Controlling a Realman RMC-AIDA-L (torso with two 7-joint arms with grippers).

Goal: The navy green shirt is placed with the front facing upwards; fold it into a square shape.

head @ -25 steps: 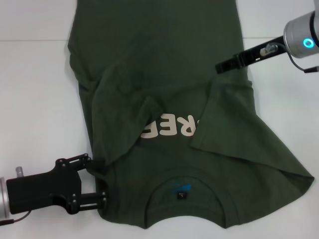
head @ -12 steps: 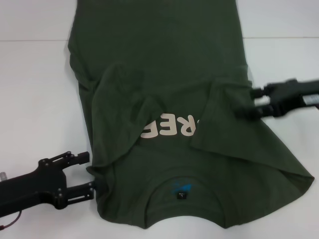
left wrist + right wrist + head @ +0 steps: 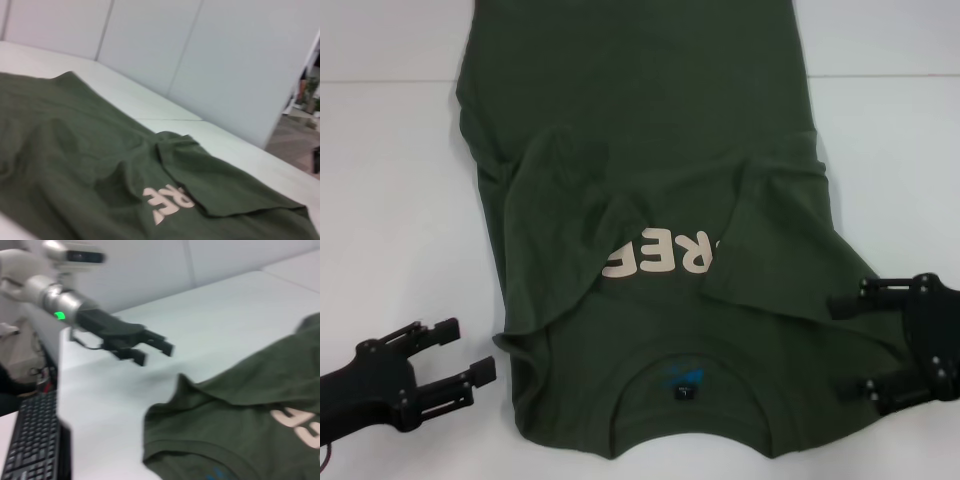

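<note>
The navy green shirt [image 3: 640, 120] lies flat with its collar [image 3: 620, 420] toward me, and both sides are folded in over the chest. Cream letters [image 3: 660, 252] show only in part between the folds. My left gripper [image 3: 468, 350] hovers open above the white table, a little to the left of the shirt's shoulder edge and holding nothing. At the lower right my right gripper [image 3: 845, 347] is open, its fingertips over the shirt's outspread sleeve corner. The left wrist view shows the shirt [image 3: 90, 165] and its letters [image 3: 167, 200]. In the right wrist view the left gripper [image 3: 155, 350] hovers beyond the shirt [image 3: 240, 405].
The white table [image 3: 390, 200] extends on both sides of the shirt. A black keyboard [image 3: 35, 440] lies beyond the table edge in the right wrist view. White wall panels [image 3: 200, 60] stand behind the table.
My left gripper has drawn back left from the shirt's shoulder edge. My right gripper has swung from the far right side down to the near right sleeve corner.
</note>
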